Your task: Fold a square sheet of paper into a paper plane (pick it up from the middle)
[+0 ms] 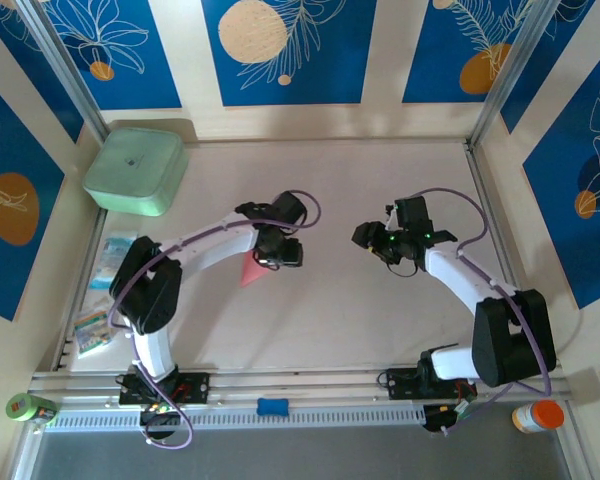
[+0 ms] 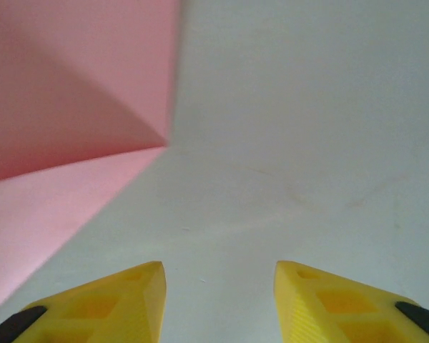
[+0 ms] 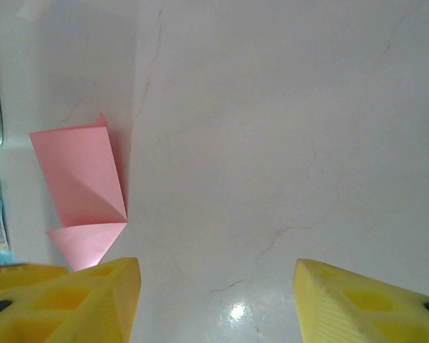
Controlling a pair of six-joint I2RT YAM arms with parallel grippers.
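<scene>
Currently, the square sheet of paper (image 1: 250, 271) (image 2: 57, 107) (image 3: 82, 179), partly folded, is being left lying flat on the counter (image 1: 360, 320). Left jaws are being held spread and empty just beside the sheet; right jaws are being held spread and empty farther from it.

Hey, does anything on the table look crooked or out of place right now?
The pink sheet of paper stands out: it lies on the table folded into two uneven flaps whose edges do not line up. The left gripper and the right gripper are open, holding nothing.
</scene>
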